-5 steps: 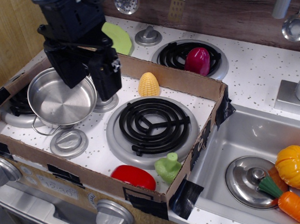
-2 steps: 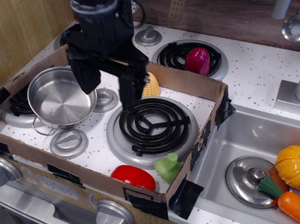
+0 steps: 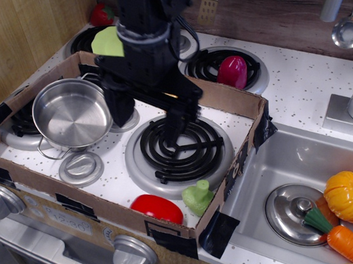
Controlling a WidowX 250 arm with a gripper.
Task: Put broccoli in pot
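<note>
Gripper [image 3: 148, 119] spread, empty, over burner [image 3: 178, 147] | broccoli [image 3: 199, 197] pale lime, lumpy, front corner | pot [image 3: 71, 116] shiny steel, empty

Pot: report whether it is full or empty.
Empty. The pot shows only its bare steel bottom; the broccoli lies by the cardboard wall.

Boxy matte-black arm [image 3: 148, 42], dark cables, two-fingered tool [image 3: 148, 119].
</note>
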